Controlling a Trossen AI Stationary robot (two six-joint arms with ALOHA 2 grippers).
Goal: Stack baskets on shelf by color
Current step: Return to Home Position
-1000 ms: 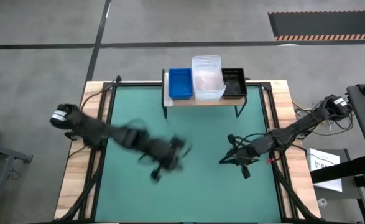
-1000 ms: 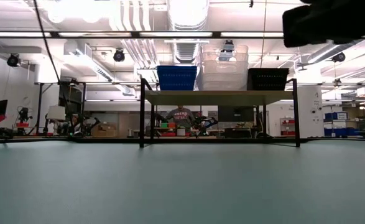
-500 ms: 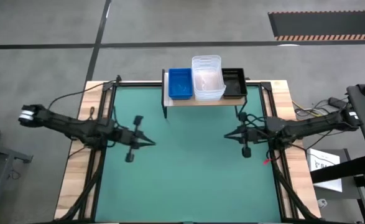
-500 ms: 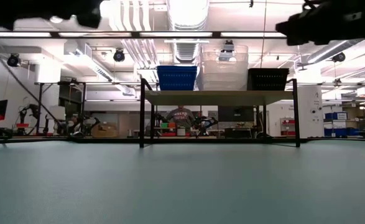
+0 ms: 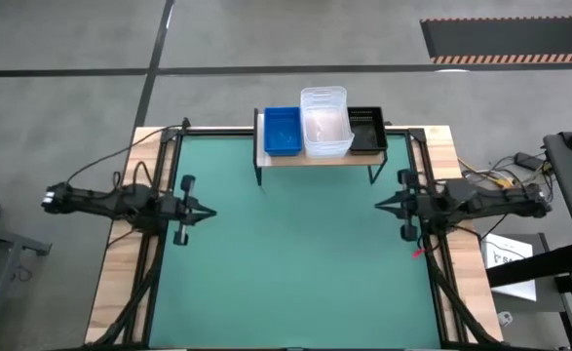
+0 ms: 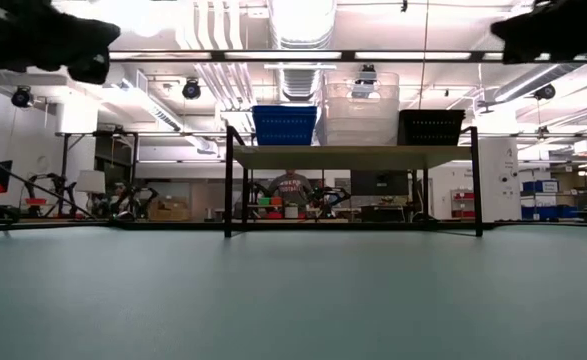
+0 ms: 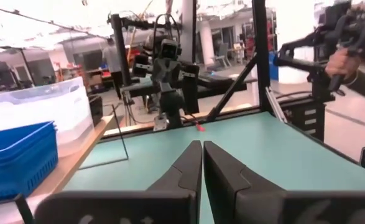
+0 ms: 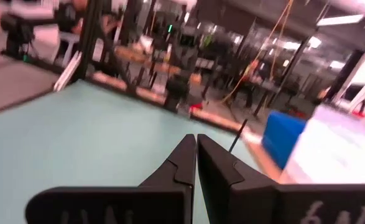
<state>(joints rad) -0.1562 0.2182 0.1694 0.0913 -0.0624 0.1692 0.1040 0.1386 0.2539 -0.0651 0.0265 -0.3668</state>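
Arms out at the worktop's sides, baskets stacked by colour on shelf.

Shelf (image 5: 310, 160) stands at far edge of green worktop (image 5: 295, 273), abt centre. On it, 3 stacks side by side: blue baskets (image 5: 282, 131) at L end, clear baskets (image 5: 324, 122) in the mid & tallest, black baskets (image 5: 365, 130) at R end. Stacks sit close together, can't tell if touching. L arm (image 5: 120, 203) lies across worktop's L edge, pointing inward. R arm (image 5: 480, 202) mirrors it at R edge. Both are well apart from shelf. Wrist views: each arm's jaws closed tight, fingers (image 7: 188, 171) tip to tip, nothing held. Low view: a person (image 6: 290, 187) in the room behind, seen under shelf top.
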